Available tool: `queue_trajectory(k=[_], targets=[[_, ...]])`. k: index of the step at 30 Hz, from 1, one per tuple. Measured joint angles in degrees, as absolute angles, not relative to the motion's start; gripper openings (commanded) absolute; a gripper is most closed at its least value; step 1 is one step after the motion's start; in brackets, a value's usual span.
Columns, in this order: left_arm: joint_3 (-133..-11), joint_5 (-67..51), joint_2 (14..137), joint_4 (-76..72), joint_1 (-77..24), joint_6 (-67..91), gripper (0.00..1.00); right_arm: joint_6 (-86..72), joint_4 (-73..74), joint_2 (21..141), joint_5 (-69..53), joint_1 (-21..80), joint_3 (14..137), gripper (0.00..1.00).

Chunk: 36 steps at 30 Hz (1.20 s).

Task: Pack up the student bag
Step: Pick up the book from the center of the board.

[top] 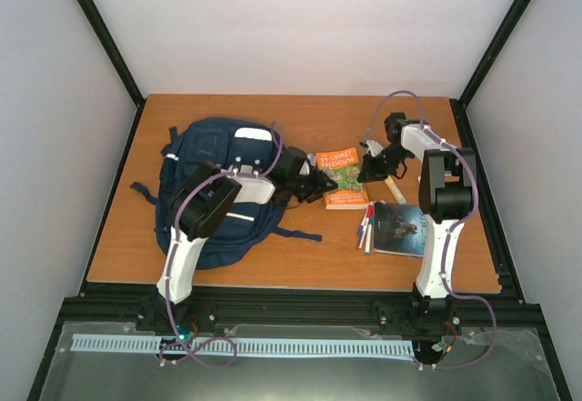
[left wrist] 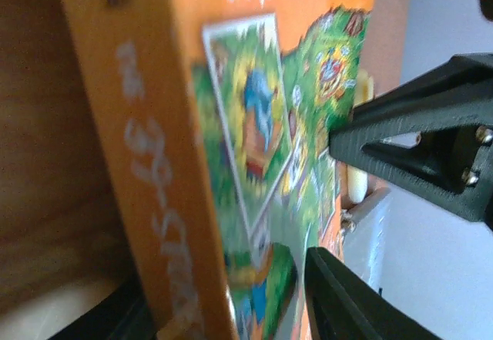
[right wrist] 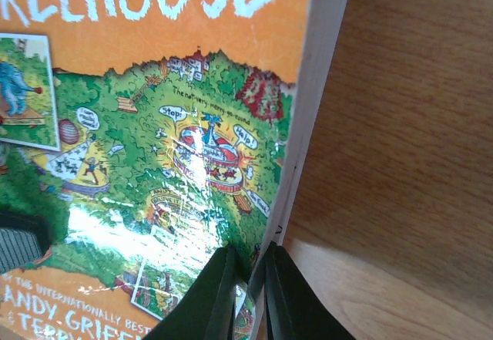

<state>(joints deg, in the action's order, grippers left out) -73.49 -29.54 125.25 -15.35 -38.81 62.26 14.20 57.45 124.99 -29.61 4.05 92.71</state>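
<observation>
Now, the student bag (top: 205,151) lies flat on the counter's (top: 300,119) left half. Just right of it, the left claw (top: 318,185) stands spread at the orange book's (top: 344,172) spine side. The right claw (top: 367,173) pinches the book's opposite edge, jaws nearly together.

Wooden table (top: 300,257) — backpack (top: 195,146), dark book (top: 400,228), pens (top: 366,228)

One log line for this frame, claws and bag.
left claw: open at orange book spine | right claw: shut on book's page edge | student bag: left of book, book outside
</observation>
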Motion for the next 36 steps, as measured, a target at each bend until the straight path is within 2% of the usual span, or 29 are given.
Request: queue_trajectory(k=[5, 9, 17, 24, 30, 36], targets=[[-70.30, -28.93, 123.13, -15.77, -39.07, 63.75, 0.14, 14.17, 55.16, 123.72, -30.02, 4.14, 90.39, 0.15], [-69.89, -28.88, 121.73, -16.27, -38.98, 64.20, 0.01, 14.20, 53.41, 122.96, -30.17, 4.12, 88.90, 0.24], [-66.48, -28.60, 117.21, -13.69, -38.06, 61.84, 0.01, 14.50, 52.66, 122.37, -33.78, 3.79, 86.72, 0.43], [-64.64, -25.78, 101.65, -1.89, -37.19, 51.81, 0.01, 15.40, 52.34, 113.86, -34.44, 2.24, 81.47, 0.57], [-64.64, -21.04, 86.43, 7.70, -36.69, 41.98, 0.01, 16.97, 51.92, 98.87, -38.28, 1.80, 79.57, 0.59], [-63.00, -18.92, 76.82, 15.92, -36.69, 36.29, 0.01, 18.76, 52.75, 88.55, -42.78, 1.85, 77.73, 0.61]])
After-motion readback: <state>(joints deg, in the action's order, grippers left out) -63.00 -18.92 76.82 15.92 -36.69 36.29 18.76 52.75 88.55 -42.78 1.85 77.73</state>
